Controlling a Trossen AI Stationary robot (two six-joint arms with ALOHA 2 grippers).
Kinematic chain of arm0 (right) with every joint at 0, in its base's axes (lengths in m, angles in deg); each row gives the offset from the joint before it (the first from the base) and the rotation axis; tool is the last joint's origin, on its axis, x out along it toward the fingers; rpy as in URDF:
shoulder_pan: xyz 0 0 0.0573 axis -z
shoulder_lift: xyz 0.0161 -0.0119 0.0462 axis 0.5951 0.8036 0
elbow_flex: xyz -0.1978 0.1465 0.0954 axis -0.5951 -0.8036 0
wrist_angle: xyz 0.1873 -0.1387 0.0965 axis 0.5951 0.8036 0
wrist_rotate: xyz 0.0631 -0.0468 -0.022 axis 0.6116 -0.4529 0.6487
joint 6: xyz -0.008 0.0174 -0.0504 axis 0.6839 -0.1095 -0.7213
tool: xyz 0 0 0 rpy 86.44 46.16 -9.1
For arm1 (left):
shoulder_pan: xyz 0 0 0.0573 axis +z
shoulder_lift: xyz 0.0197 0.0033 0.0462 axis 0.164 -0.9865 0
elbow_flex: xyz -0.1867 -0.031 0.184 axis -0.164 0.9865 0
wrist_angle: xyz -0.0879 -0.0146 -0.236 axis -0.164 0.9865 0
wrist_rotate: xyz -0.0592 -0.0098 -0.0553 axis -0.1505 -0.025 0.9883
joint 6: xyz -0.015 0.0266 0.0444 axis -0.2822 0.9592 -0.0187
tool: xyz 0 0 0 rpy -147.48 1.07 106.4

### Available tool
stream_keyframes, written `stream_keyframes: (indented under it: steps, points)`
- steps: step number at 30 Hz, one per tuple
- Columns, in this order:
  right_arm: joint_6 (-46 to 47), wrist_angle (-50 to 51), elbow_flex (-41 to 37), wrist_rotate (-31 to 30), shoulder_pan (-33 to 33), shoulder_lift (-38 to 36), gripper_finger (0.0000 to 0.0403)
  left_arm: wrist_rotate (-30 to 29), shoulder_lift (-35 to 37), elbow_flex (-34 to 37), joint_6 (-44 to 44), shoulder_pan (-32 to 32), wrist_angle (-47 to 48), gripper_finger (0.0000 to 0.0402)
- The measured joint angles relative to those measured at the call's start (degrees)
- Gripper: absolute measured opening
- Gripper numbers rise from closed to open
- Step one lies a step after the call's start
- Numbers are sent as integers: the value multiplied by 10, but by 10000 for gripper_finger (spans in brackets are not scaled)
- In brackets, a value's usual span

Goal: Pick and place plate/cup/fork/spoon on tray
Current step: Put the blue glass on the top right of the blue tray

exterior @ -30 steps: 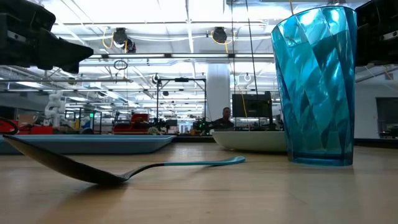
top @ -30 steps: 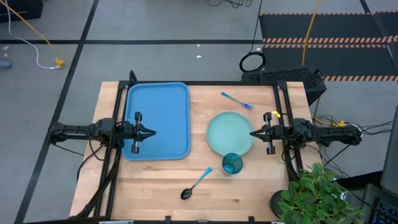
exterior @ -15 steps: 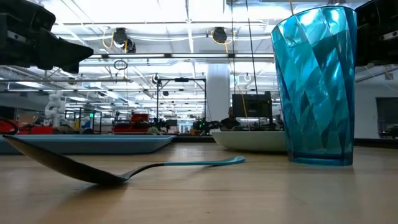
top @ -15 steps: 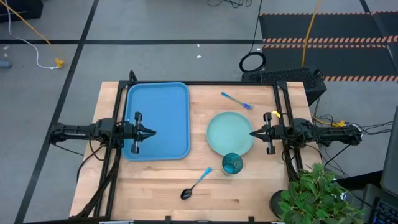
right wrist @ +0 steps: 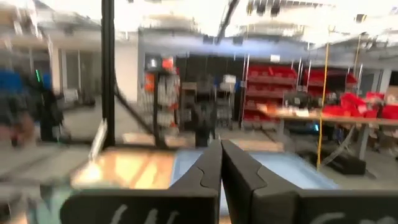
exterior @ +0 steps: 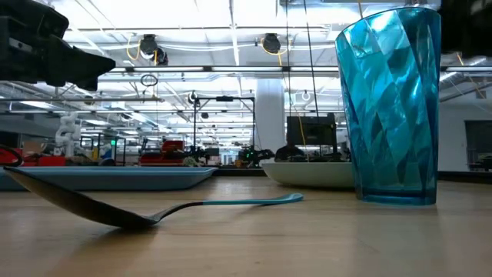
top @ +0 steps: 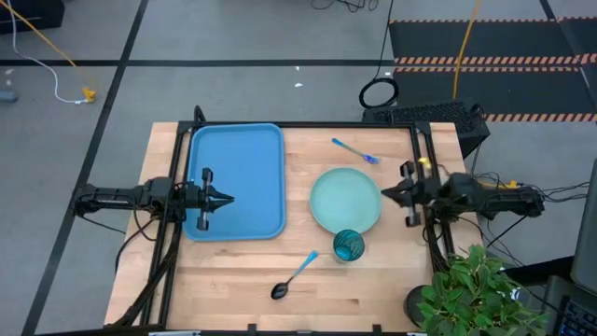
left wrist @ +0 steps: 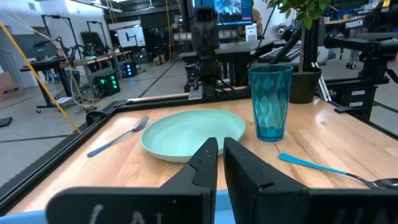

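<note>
The blue tray lies on the left half of the table. The mint-green plate rests flat right of it, with the teal cup upright just near of the plate. The fork lies beyond the plate, and the spoon lies near the front edge, bowl up. My left gripper hangs shut over the tray, pointing at the plate. My right gripper is shut and empty, above the plate's right rim.
A potted plant stands at the table's near right corner. Black frame rails run along the table's left and right sides. Bare wood shows between the tray and the plate and along the near edge.
My right gripper has risen, still partly in the low view's upper right corner, and has drawn slightly toward the table's right edge, staying shut. The plate, cup, fork, spoon and tray have not moved.
</note>
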Motion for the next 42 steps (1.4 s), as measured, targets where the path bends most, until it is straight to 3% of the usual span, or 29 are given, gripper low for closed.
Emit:
stream_keyframes:
  steps: [6, 28, 36, 42]
  points:
    - [21, 67, 128, 1, 0, 85, 0, -1, 0, 0, -14, 0, -4, 31]
    - [94, 321, 582, 2, 0, 528, 0, -1, 0, 0, -36, 0, -4, 31]
    - [94, 427, 689, 2, 0, 619, 0, 0, 0, 0, -59, 0, -4, 31]
    - [121, 502, 724, 2, -14, 653, 0, 0, 0, 0, -90, 0, -4, 31]
